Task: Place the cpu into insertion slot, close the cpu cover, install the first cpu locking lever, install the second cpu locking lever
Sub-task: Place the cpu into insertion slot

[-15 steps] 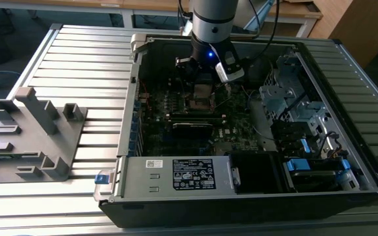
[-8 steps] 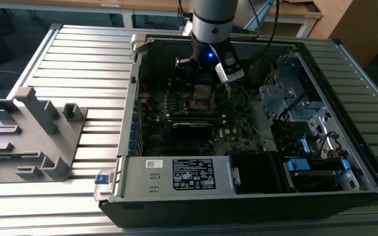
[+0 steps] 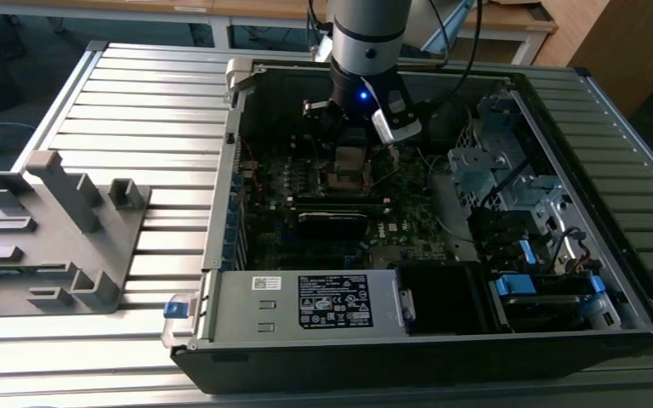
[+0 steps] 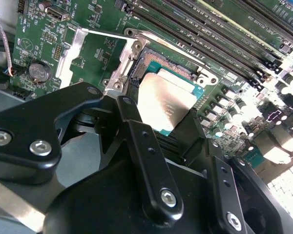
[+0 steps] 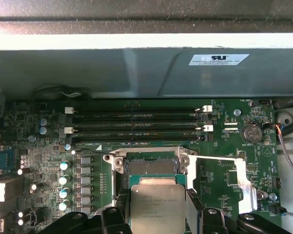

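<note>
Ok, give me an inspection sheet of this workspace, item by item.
Surface: slatted metal table, with an open computer case on it.
Job's things: cpu held at the insertion slot, not yet seated; cpu cover swung open beside the slot.
Clutter: grey fixture on the table, at the exterior view's left.
Gripper: gripper shut on the cpu.
Cables: black cables run by the arm.
Surroundings: wooden desk behind the table.

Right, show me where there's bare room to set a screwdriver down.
Bare slatted table between the grey fixture and the computer case. Inside the case it's crowded: the gripper holds the cpu over the insertion slot.
</note>
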